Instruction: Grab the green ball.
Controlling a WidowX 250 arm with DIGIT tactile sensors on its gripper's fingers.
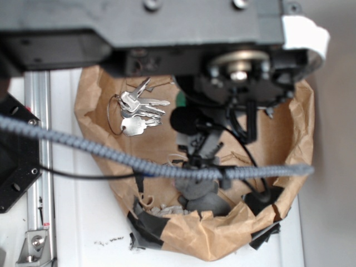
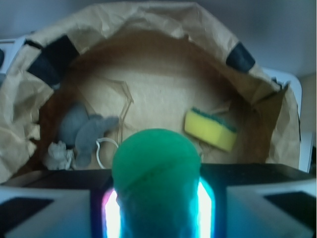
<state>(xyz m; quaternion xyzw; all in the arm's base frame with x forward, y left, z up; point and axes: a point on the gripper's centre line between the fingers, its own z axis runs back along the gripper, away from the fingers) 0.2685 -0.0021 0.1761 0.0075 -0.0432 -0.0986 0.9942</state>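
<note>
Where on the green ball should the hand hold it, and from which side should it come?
Across its widest middle, one finger on each side, coming from above. The ball is round, so any lower or higher grip could slip. In the wrist view it already sits between the fingers of the hand, which seem closed on it.

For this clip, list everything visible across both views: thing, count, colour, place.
green ball: one, green, between the gripper's fingers in the wrist view
sponge: one, yellow with dark green side, on the paper right of the ball
keys: one bunch, silver, on the paper's upper left in the exterior view
grey cloth object: one, grey, left side of the paper
brown paper liner: one, brown, crumpled, black-taped rim
gripper: one, black, shut on the ball
</note>
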